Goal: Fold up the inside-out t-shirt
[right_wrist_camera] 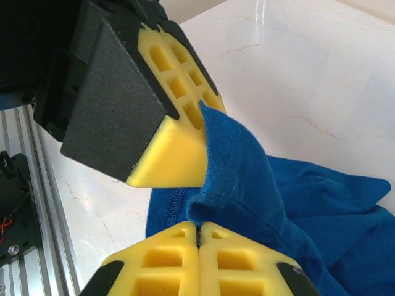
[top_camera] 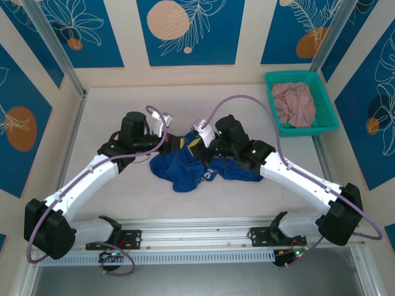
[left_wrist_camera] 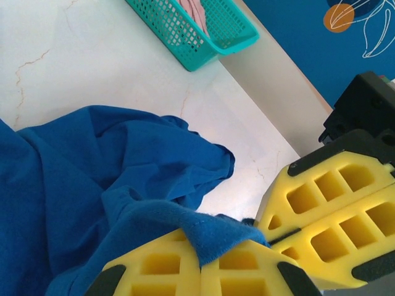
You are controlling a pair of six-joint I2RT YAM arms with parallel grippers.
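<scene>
The inside-out t-shirt (top_camera: 185, 168), royal blue, lies crumpled in a heap at the middle of the table. Both grippers meet at its far edge, almost touching each other. My left gripper (left_wrist_camera: 200, 256) is shut, with a fold of the blue cloth (left_wrist_camera: 123, 172) pinched between its yellow fingers. The right gripper (right_wrist_camera: 199, 231) is shut too, gripping a stitched hem of the shirt (right_wrist_camera: 247, 179). From above, the left gripper (top_camera: 176, 143) and right gripper (top_camera: 200, 142) sit side by side over the heap. Most of the shirt hangs bunched beneath them on the table.
At the back right stands a teal basket (top_camera: 327, 117) with a dusty-pink garment (top_camera: 295, 103) inside; the basket (left_wrist_camera: 234, 31) also shows in the left wrist view. A metal rail (top_camera: 197, 225) runs along the near table edge. Low walls border the white table (top_camera: 123, 105).
</scene>
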